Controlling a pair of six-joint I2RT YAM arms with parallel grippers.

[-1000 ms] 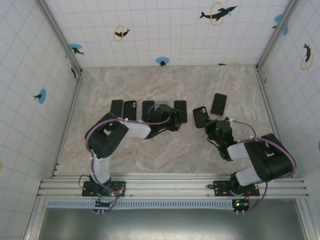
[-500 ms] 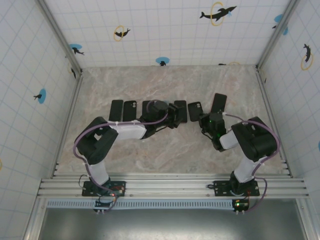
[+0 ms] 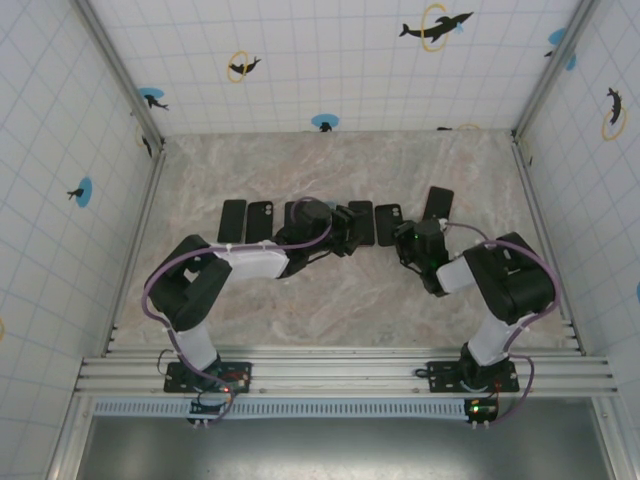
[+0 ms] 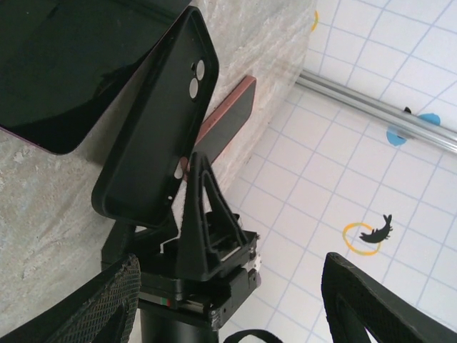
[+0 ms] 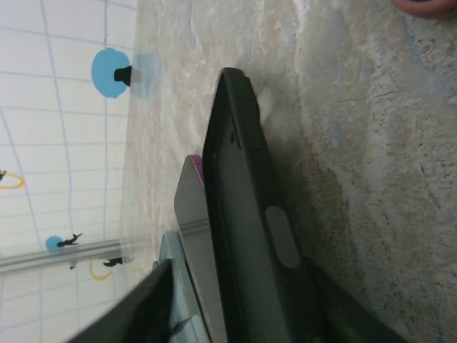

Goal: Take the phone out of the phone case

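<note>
The black phone case (image 3: 388,222) lies flat at the right end of the row of phones. My right gripper (image 3: 404,240) is letting go of its lower end. In the right wrist view the case (image 5: 243,207) runs edge-on between my fingers (image 5: 136,307). Whether a phone sits inside it I cannot tell. The left wrist view shows the case's broad face (image 4: 153,121) with two round camera holes. My left gripper (image 3: 350,230) hovers just left of the case. Its mesh-padded fingers (image 4: 107,300) are spread wide with nothing between them.
Several dark phones and cases lie in a row (image 3: 247,218) across the middle of the marble table (image 3: 330,160). A phone with a pink edge (image 5: 191,207) lies right beside the case. Another black phone (image 3: 437,207) lies to the right. Tiled walls enclose the table.
My right gripper has carried the case left and away from the arm bases, up to the row. The left gripper has risen.
</note>
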